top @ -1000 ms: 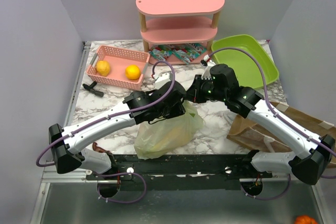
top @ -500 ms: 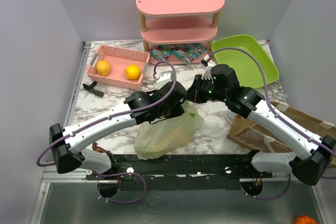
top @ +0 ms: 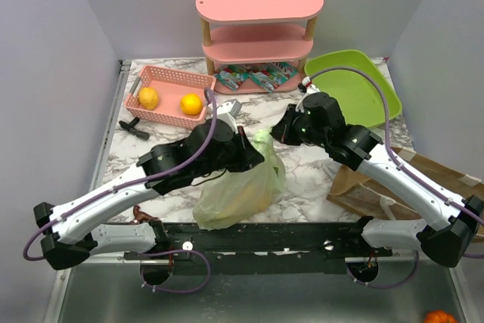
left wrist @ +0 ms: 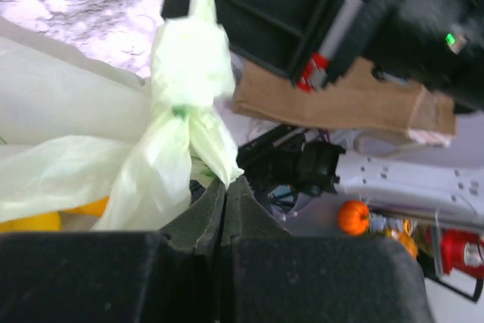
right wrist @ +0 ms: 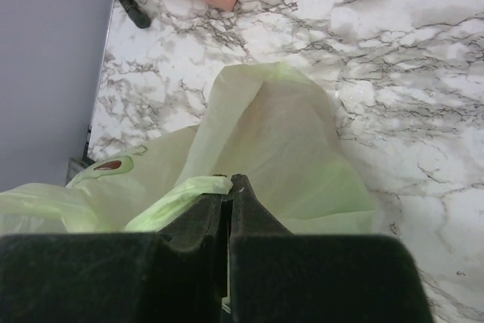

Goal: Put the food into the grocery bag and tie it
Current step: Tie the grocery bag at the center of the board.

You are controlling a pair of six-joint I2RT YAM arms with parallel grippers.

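Your left gripper [left wrist: 224, 184] is pressed together on a tail of the thin pale-green plastic grocery bag [top: 238, 187], right under a bunched knot [left wrist: 189, 58]. The right gripper [right wrist: 229, 181] is clamped on a rolled handle strip [right wrist: 178, 196]. The bag sits on the marble table [top: 310, 175] at the near edge, between both arms, with its neck drawn up. That film looks soft, slippery and easy to rip, so I'd take it by the twisted handle ropes, never the flat wall. The load seems light. Some yellow stuff [left wrist: 30, 221] shows through the film, but I can't tell what it is. The knot's blurry, so there's no saying if it's tight. The teal-and-red snack packets [top: 253, 78] sit under the pink shelf [top: 259, 5], outside the bag.
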